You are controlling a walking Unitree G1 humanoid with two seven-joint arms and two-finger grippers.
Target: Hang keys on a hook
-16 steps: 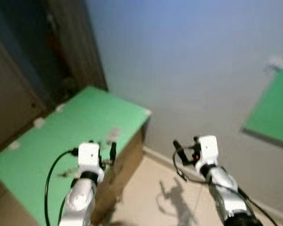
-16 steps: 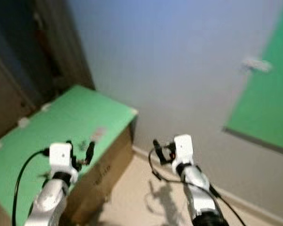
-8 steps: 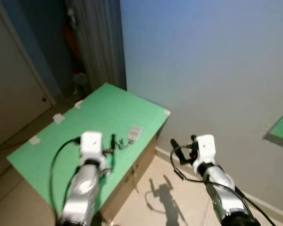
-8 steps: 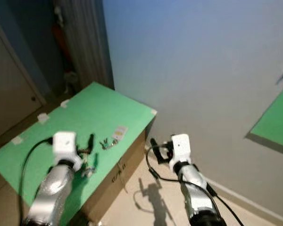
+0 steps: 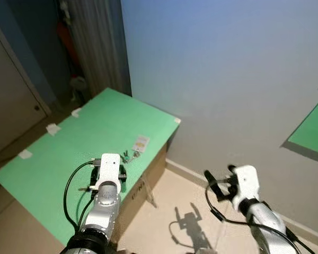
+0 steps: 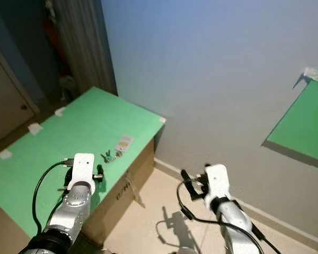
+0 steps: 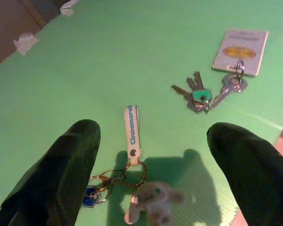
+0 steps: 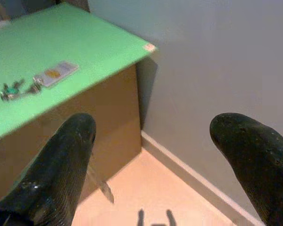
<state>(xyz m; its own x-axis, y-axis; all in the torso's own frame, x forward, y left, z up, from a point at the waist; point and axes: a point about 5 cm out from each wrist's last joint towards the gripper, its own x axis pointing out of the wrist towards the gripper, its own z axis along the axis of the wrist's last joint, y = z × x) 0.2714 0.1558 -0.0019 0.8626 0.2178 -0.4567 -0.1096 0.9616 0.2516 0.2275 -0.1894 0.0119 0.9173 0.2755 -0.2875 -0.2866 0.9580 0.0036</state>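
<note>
left gripper (image 7: 151, 155) now lower over green table (image 5: 53, 159), fingers spread wide, empty. keys (image 7: 205, 92) with white tag lie flat just ahead; second keyring with strap beneath fingers. right gripper (image 8: 151, 141) spread, over floor.

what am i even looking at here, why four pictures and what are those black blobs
It is one moment seen by a humanoid robot's four cameras. Two sit in its head, looking down at its silver arms. One sits on each wrist; the black blobs there are that gripper's own two fingers.

The left gripper hovers open above a green-topped box. On the box lie a bunch of keys with a white card tag, and a second keyring with a strap and a small charm.

The right gripper is open over the floor, holding nothing. Neither holds anything yet.
</note>
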